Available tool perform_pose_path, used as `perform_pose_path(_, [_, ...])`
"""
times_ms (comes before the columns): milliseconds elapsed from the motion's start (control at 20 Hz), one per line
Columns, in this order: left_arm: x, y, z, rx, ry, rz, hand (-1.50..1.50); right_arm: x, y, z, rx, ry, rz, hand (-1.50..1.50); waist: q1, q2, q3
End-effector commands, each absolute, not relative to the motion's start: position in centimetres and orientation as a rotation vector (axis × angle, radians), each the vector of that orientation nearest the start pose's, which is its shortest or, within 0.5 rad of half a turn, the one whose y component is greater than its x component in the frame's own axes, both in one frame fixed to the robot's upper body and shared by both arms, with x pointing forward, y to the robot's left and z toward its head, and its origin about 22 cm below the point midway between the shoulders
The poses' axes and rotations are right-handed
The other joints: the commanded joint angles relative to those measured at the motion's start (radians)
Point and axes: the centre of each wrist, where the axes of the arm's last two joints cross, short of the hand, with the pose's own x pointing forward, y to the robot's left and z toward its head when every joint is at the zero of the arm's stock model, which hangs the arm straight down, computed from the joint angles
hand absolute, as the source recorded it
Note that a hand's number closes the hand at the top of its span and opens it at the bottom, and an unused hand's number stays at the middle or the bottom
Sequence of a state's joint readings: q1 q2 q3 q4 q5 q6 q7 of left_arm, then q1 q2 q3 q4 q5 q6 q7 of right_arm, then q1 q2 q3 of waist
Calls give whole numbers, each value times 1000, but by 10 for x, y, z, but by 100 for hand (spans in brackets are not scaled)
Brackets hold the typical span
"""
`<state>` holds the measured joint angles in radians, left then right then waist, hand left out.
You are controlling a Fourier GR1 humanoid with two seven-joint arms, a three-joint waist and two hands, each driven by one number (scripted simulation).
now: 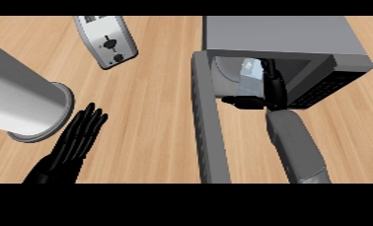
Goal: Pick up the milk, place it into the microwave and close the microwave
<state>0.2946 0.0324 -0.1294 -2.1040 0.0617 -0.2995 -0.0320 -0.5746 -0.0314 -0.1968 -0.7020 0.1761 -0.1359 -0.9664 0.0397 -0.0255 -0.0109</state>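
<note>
Now: one milk carton [250,72] is inside the cavity of the one microwave [284,32], your right hand [273,86] curled round it. Step: placing. Next, likely: let go, withdraw, swing the open door [211,136] closed. Your left hand [73,141] rests lower left, fingers straight. One toaster [108,40], one grey cylinder [29,101].

counter [160,101] lt-brown wood grain | microwave [280,32] grey | toaster [105,37] silver w/ blk marks | milk [250,72] pale blue-wht
</note>
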Motion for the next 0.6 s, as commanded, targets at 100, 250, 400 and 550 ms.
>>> perform_pose_path(100, [180, 215, 64, -347, -1791, -396, 150, 357, -222, -63, -58, -1905, 124, -150, -28, 43, 12])
perform_pose_path(250, [193, 204, 67, -326, -1806, -465, 150, 357, -225, -64, -29, -1888, 117, -150, -33, 35, 12])
perform_pose_path(400, [198, 196, 49, -353, -1755, -484, 150, 353, -235, -61, -21, -1886, 124, -150, -41, 26, 11])
perform_pose_path(550, [210, 170, 38, -349, -1722, -487, 150, 329, -254, -70, 21, -1872, 110, -150, -53, 23, 10])
